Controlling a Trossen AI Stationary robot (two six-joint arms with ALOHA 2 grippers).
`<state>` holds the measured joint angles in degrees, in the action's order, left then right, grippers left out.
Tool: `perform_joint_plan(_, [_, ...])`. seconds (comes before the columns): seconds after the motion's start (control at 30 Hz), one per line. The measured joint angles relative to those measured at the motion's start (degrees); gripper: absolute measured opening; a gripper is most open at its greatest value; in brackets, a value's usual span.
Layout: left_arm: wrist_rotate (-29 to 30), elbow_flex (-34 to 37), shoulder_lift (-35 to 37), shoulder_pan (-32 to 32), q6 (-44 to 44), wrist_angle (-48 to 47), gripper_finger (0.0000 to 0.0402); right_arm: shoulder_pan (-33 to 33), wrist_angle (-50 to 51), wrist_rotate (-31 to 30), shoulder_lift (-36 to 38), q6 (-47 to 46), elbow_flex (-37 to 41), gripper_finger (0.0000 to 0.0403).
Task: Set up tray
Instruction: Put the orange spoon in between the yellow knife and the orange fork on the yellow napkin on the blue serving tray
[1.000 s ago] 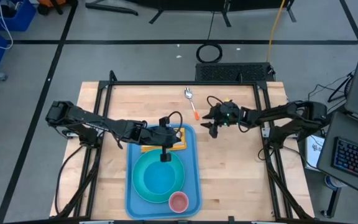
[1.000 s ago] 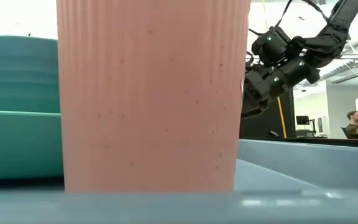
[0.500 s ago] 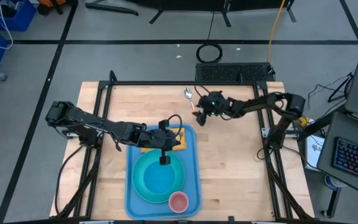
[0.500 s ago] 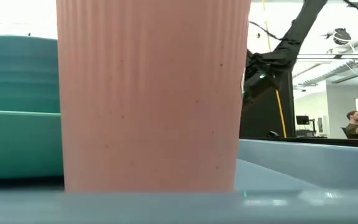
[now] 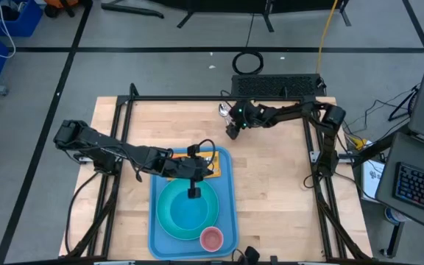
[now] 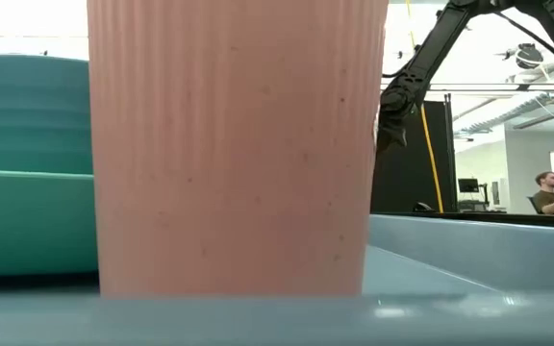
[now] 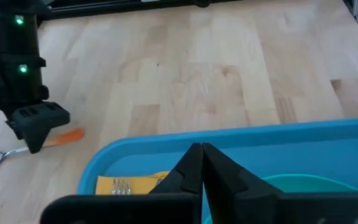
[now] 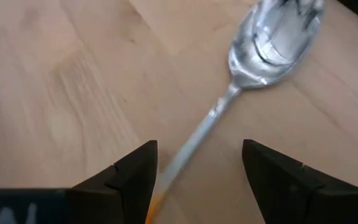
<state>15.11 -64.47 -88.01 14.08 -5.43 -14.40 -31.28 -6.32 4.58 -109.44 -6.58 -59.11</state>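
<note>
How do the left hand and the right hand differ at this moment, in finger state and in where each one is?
The left hand is shut with nothing between its fingers; the right hand is open, its fingers straddling the spoon handle. The left hand hovers over the tray, above the turquoise plate; the right hand is off the tray, low over the bare table at its far edge. Neither holds anything.

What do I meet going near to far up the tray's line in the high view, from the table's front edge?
Pink cup → turquoise plate → left pincer → yellow napkin → right pincer over the spoon.
</note>
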Motion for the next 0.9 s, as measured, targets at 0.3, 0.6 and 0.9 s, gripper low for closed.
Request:
perform_joint_plan(0.3, [1.5,0.0,0.0,0.3,-0.7,-0.2,0.0005,-2.2,0.6,4.7,0.1,0.0,0.0,0.0202])
perform_joint_plan(0.6, [1.5,0.0,0.0,0.2,0.4,0.8,0.0024,-2.0,1.1,6.2,0.1,0.2,-1.3,0.0174])
perform_joint_plan(0.9, [1.5,0.0,0.0,0.1,0.7,0.7,0.0004,-1.4,4.3,4.6,-2.2,2.3,-4.0,0.0158])
